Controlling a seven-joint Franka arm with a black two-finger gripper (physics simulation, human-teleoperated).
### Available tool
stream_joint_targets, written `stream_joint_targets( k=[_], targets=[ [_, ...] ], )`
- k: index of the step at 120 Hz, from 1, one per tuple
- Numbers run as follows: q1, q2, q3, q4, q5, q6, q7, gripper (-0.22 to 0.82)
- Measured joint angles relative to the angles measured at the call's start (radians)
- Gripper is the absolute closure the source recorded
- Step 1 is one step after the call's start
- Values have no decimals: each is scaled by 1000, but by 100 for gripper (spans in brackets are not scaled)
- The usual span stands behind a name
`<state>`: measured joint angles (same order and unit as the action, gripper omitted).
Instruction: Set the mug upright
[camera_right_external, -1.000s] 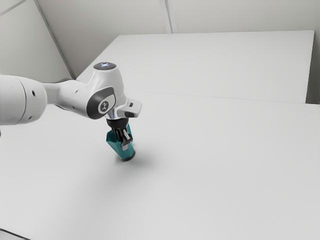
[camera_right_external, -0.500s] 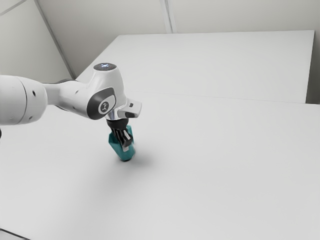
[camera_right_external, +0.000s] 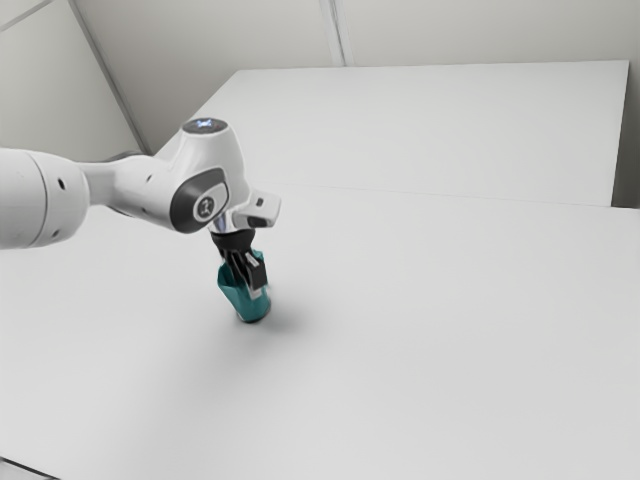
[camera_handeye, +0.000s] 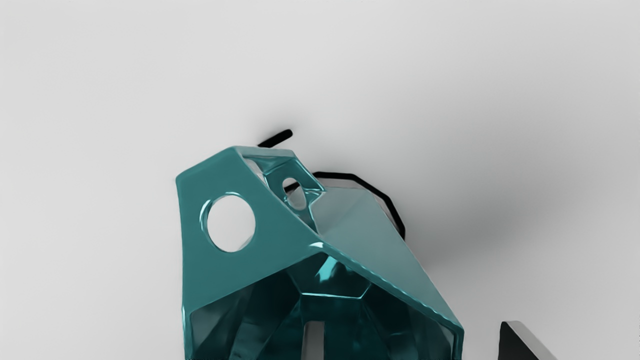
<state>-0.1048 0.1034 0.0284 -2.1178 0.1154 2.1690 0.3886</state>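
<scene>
Nearest in the wrist view, your hand (camera_handeye: 412, 332) has its fingers apart, one inside the mug (camera_handeye: 210, 275), the other outside its wall with a gap showing. Squeeze unevenly and you could drag or twist it. It leans to the exterior view's left; pull away with the inner finger snagging, and it may topple onto the bench (camera_right_external: 450, 350) beyond.
</scene>
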Motion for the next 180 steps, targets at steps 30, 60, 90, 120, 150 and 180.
stream_joint_targets(
  k=[30, 60, 90, 120, 150, 180],
  targets=[
    [-3, -62, -1, 48, -8, -4, 0, 8],
    [-6, -2, -5, 336, -75, -146, -8, 3],
    [43, 60, -2, 549, -113, -399, -63, 1],
    [42, 62, 1, 563, -120, -505, -125, 0],
    [42, 62, 1, 563, -120, -536, -167, 0],
    [42, 62, 1, 563, -120, -545, -194, 0]
  ],
)
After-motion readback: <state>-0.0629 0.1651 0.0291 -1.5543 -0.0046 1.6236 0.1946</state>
